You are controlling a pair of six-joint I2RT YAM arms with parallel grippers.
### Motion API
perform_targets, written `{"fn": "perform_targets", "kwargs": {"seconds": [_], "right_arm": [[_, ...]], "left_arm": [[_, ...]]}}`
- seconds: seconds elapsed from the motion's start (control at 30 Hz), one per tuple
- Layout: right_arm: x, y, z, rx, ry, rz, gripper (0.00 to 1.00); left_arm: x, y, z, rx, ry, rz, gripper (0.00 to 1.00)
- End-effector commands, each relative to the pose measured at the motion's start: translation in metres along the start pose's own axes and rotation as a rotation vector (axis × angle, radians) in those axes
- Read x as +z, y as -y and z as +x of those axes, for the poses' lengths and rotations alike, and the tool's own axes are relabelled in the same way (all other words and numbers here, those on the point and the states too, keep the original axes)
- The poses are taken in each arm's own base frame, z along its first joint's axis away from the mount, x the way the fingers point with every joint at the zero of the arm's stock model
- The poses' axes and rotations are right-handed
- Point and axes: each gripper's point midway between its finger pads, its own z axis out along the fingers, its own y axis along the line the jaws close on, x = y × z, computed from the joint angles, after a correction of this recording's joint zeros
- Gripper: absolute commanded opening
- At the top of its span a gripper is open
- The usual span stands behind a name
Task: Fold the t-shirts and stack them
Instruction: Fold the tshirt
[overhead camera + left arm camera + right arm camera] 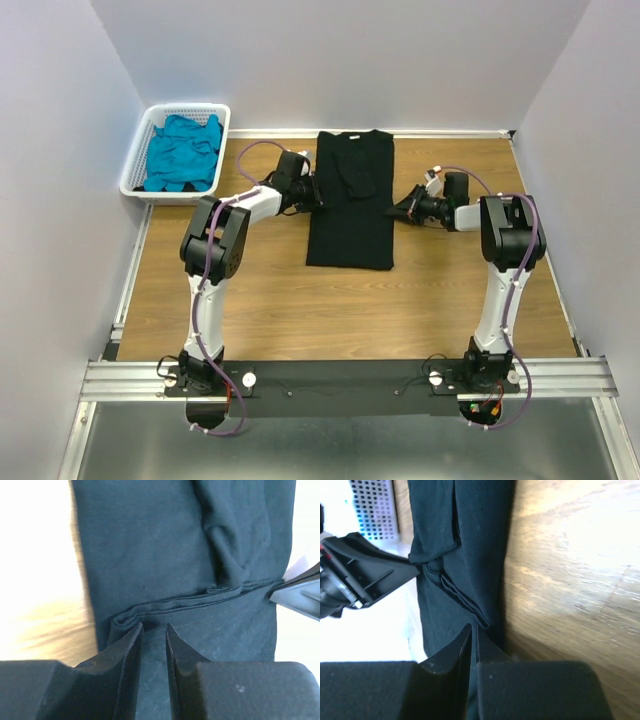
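Bench [260, 300] boards carry the black t-shirt [350, 215], a narrow folded strip at mid-bench, long axis near to far, collar far. The teal t-shirt [185, 150] sits in the white basket [135, 170], far left. The left tool [312, 192] meets the strip's left edge and the right tool [395, 210] its right edge, equally near. The right's fingers are together, the left's a sliver apart; whether either pinches cloth, I cannot tell.

The black t-shirt [349, 205] is laid flat mid-table [280, 300], folded into a long narrow strip; the teal-blue t-shirt [183, 152] is heaped crumpled in the white basket [137, 158].
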Motion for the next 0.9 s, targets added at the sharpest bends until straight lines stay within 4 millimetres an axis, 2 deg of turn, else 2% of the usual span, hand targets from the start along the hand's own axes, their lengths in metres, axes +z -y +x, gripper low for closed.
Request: {"fn": "perform_targets", "kwargs": {"seconds": [0.0, 0.13, 0.27, 0.3, 0.33, 0.37, 0.4, 0.43, 0.5, 0.67, 0.73, 0.87], "right_arm": [[-0.009, 0.017, -0.017, -0.008, 0.057, 0.018, 0.15], [-0.021, 0.012, -0.025, -0.019, 0.086, 0.017, 0.15], [-0.027, -0.029, -0.019, -0.081, 0.065, -0.052, 0.15], [-0.028, -0.037, -0.016, -0.098, 0.056, -0.064, 0.15], [-0.022, -0.045, 0.000, -0.107, 0.020, -0.078, 0.15], [-0.022, -0.054, 0.006, -0.122, 0.005, -0.095, 0.15], [-0.018, -0.054, 0.020, -0.114, -0.023, -0.094, 0.15], [-0.017, -0.054, 0.025, -0.113, -0.030, -0.094, 0.15], [-0.016, -0.044, 0.034, -0.093, -0.033, -0.074, 0.15], [-0.010, -0.004, 0.056, -0.025, -0.063, -0.003, 0.14], [-0.014, 0.014, 0.058, 0.012, -0.052, 0.025, 0.14], [-0.027, 0.029, 0.059, 0.032, -0.037, 0.038, 0.13]], "left_arm": [[0.006, -0.019, 0.014, -0.008, -0.042, -0.036, 0.32], [0.006, -0.028, 0.020, -0.028, -0.054, -0.040, 0.31], [0.003, -0.022, 0.023, -0.037, -0.059, -0.008, 0.32], [0.002, -0.020, 0.022, -0.035, -0.056, -0.002, 0.31], [0.001, -0.019, 0.021, -0.035, -0.052, -0.001, 0.31], [-0.001, -0.019, 0.021, -0.035, -0.050, -0.001, 0.31], [-0.001, -0.018, 0.020, -0.034, -0.048, -0.001, 0.31], [-0.002, -0.018, 0.020, -0.034, -0.048, -0.001, 0.31], [-0.003, -0.018, 0.021, -0.037, -0.048, -0.001, 0.31], [-0.004, -0.022, 0.025, -0.045, -0.051, -0.007, 0.31], [-0.003, -0.023, 0.026, -0.051, -0.053, -0.012, 0.31], [-0.003, -0.026, 0.030, -0.055, -0.059, -0.016, 0.31]]}}
